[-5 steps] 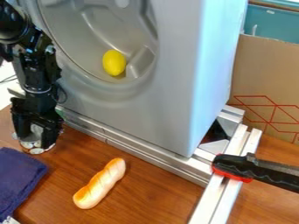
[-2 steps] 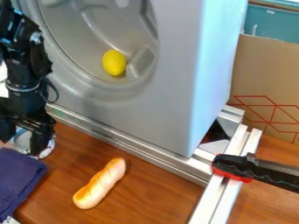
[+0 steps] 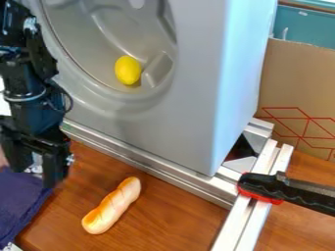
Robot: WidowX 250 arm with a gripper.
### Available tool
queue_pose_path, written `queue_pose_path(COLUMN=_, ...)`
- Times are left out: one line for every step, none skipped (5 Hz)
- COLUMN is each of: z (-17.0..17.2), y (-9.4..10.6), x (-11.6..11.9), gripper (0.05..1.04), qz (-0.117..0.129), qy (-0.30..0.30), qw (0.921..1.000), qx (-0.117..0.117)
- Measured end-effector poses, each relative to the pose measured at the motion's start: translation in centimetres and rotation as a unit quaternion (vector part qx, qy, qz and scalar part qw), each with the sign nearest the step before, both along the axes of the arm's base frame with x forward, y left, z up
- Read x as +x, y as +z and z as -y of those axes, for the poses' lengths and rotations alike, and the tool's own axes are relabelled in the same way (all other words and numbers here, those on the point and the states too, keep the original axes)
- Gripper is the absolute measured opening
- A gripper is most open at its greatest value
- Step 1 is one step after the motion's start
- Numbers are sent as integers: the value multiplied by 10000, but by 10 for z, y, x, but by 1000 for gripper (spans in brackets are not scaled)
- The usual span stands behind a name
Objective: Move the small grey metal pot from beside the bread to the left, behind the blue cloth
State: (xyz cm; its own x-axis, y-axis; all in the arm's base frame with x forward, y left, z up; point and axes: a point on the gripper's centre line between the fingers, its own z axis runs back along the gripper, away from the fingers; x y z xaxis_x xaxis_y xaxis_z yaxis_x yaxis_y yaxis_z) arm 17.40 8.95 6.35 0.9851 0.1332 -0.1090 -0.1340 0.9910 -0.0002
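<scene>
At eight o'clock, a navy-blue fabric cloth [image 3: 19, 203] lies near the black two-finger gripper [image 3: 34, 169], spread wide around a silvery patch. A golden-brown, elongated bread roll [image 3: 111, 207] rests at seven; a yellow oval lemon [image 3: 128, 69], eleven; a black-and-red clamp [image 3: 262, 188], four.

No readable text — none anywhere.

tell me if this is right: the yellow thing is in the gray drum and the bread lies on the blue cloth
No, the bread isn't on the cloth: the camera view shows it on the table, apart from the cloth. The yellow thing is in the gray drum.
</scene>
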Motion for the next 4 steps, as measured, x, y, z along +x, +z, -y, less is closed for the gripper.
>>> queue_pose_path(z=27, y=10, x=4, gripper=1001, qz=143, qy=-686, qw=9974, qx=-154)
queue_pose_path(z=28, y=11, x=4, gripper=1001, qz=145, qy=-735, qw=9971, qx=-162)
queue_pose_path(z=28, y=11, x=4, gripper=1001, qz=145, qy=-727, qw=9971, qx=-162)
queue_pose_path(z=28, y=11, x=4, gripper=1001, qz=152, qy=-727, qw=9971, qx=-159)
